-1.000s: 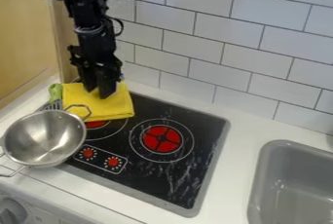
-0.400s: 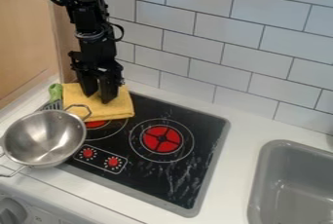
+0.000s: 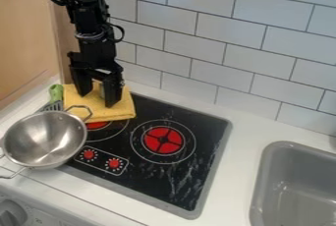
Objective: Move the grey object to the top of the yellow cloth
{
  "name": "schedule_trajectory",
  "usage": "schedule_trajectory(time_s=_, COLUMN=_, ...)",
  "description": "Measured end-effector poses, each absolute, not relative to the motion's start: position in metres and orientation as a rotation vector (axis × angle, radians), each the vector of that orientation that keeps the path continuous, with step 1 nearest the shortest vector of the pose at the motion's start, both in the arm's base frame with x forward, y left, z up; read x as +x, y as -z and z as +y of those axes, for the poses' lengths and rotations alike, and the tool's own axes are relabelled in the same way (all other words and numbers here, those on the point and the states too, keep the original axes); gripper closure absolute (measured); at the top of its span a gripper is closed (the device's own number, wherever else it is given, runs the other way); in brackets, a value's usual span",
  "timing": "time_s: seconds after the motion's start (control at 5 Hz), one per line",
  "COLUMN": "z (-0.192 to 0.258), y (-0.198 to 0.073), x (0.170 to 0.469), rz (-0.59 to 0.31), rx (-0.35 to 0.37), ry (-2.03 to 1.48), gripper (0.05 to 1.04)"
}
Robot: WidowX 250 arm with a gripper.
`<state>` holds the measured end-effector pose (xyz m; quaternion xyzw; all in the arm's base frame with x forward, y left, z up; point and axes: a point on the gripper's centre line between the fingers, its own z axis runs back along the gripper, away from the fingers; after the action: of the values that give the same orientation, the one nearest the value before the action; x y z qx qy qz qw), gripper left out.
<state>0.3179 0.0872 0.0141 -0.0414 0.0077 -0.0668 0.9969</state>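
The black gripper (image 3: 98, 99) hangs over the yellow cloth (image 3: 122, 113) at the back left of the stove. Its two fingers stand wide apart, one to the left and one to the right, with their tips at or just above the cloth. Grey metal pan (image 3: 43, 140), round and two-handled, sits upright at the stove's left edge, in front of the cloth and apart from the gripper. Part of the cloth is hidden behind the fingers, and I cannot tell whether anything small lies between them.
A green-handled spatula (image 3: 56, 94) lies left of the cloth, partly behind the pan. The black stove top (image 3: 172, 181) has red burners. Tiled wall (image 3: 197, 53) rises behind; a grey sink (image 3: 263, 183) is at right.
The gripper's fingers have opened from close together to wide apart, and the gripper has turned a little above the cloth. The pan and cloth have stayed put.
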Motion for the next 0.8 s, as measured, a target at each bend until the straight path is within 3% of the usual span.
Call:
schedule_trajectory(time_s=0.2, z=0.083, y=-0.047, x=0.320, rz=-0.085, rx=-0.049, ry=0.159, gripper=0.084)
schedule_trajectory(time_s=0.4, z=0.077, y=-0.065, x=0.313, rz=-0.117, rx=-0.009, ry=0.169, gripper=0.084)
schedule_trajectory(time_s=0.8, z=0.059, y=-0.082, x=0.297, rz=-0.205, rx=-0.015, ry=0.201, gripper=0.084)
